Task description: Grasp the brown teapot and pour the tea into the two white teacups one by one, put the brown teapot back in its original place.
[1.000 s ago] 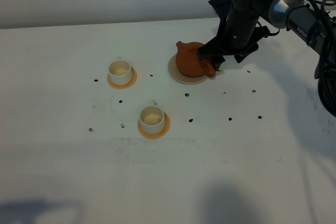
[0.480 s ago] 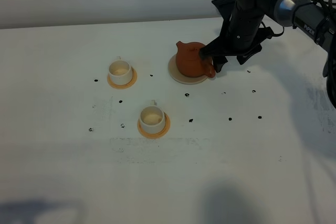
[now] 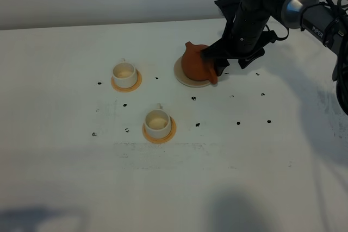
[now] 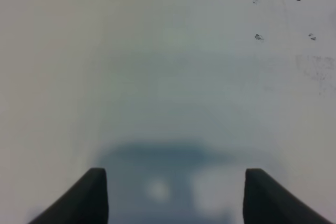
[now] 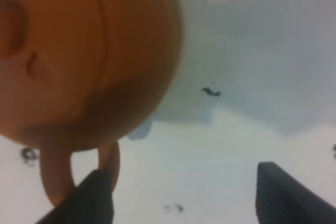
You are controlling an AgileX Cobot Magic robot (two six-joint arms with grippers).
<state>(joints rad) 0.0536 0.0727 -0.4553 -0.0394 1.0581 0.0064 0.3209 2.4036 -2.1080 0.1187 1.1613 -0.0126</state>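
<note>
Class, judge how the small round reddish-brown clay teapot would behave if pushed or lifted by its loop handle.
The reddish-brown clay teapot looks hard, so probably rigid and chippable. Its round body seems to lean on the flat cream saucer, so it may tip. The thin loop handle likely offers a small, slippery grip.

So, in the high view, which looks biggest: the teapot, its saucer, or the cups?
1. brown teapot and cream saucer: about alike, teapot hides part of it.
2. far cup and near cup: alike.

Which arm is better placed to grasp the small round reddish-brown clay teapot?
Right. The right gripper is open at the teapot, one fingertip beside its loop handle; the left gripper faces white table away from it.
</note>
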